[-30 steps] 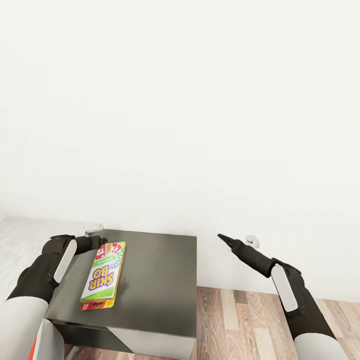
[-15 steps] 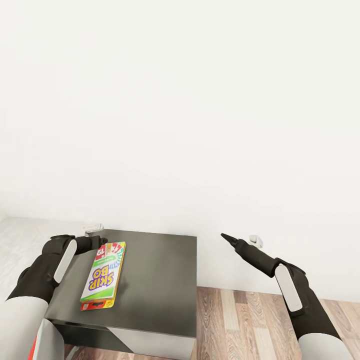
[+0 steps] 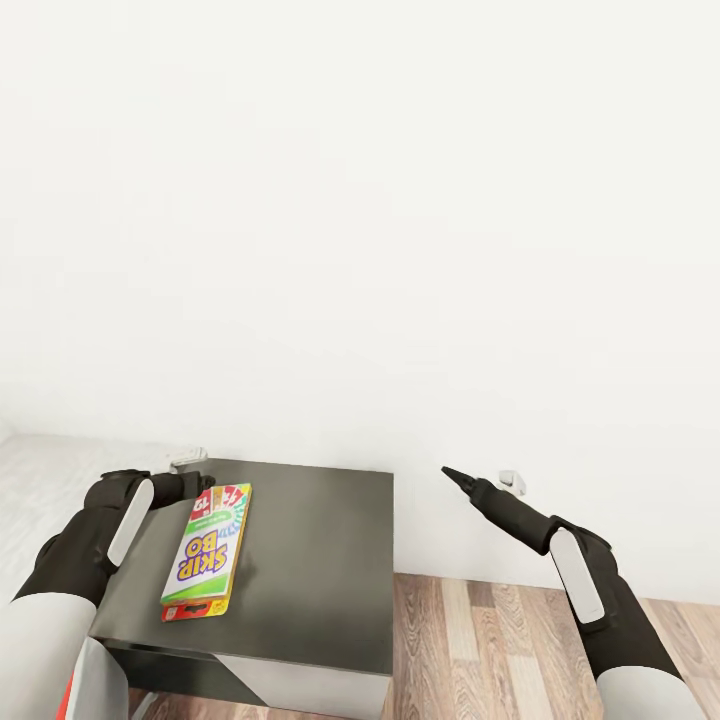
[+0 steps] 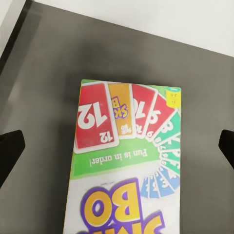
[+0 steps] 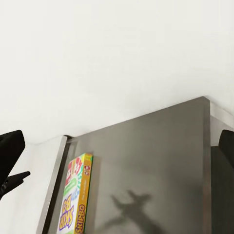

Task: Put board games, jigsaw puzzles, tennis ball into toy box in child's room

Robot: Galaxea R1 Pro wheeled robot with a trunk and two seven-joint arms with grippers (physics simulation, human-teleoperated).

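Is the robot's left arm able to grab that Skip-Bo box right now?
Probably yes. The left gripper hangs open above the far end of the Skip-Bo box, fingers spread wider than it, and nothing lies around it on the dark table.

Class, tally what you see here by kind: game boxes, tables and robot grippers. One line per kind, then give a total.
Skip-Bo game boxes: 1
Dark grey tables: 1
Robot grippers: 2, the left gripper and the right gripper
Total: 4

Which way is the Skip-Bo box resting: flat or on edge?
Flat: the Skip-Bo box lies lid-up on the dark table, between the open left gripper's fingers.
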